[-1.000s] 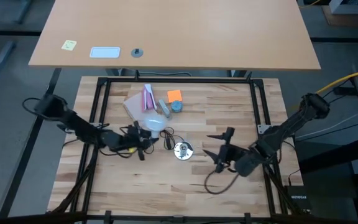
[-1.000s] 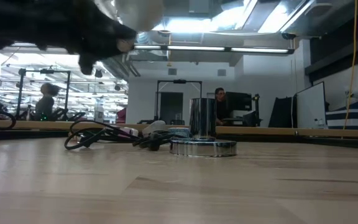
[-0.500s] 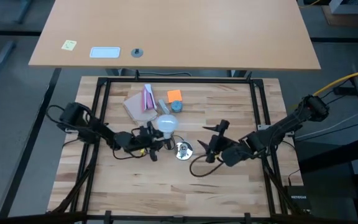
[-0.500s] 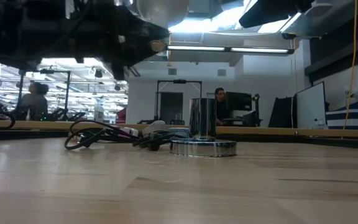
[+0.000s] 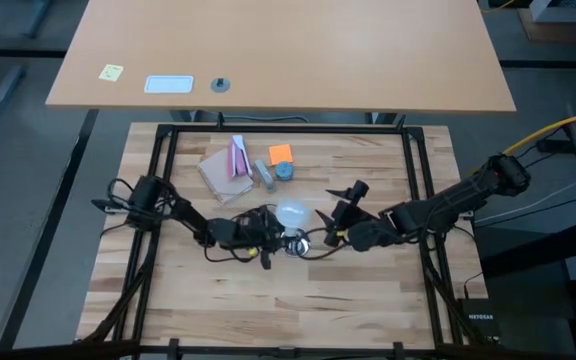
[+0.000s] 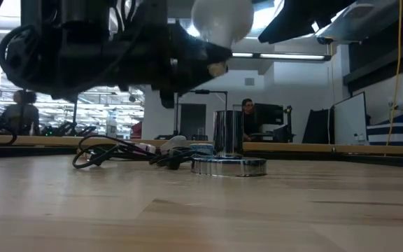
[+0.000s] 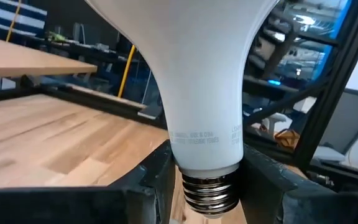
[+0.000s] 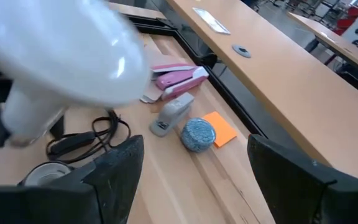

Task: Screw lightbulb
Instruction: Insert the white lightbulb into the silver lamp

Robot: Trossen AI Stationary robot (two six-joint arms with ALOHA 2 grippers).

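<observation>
The left gripper is clamped on the lightbulb, its dark fingers pressing the pale matte neck just above the ribbed silver screw base. The frosted white globe is held off the table (tilted, in the top-down view), almost directly over the socket, with air between base and socket in the table-level view.

The socket is a round piece of polished chrome: a flat disc with an upright cylinder. A thin black cord lies in loose loops just beside it on the pale butcher-block table.

The right gripper hovers close on the socket's other side, its jaws spread wide and holding nothing.

Farther back, near the table's far edge, lie a blue-grey round piece, a grey stapler-like thing, an orange note and a pink packet. A black frame edges the table. The near half of the wood is bare
</observation>
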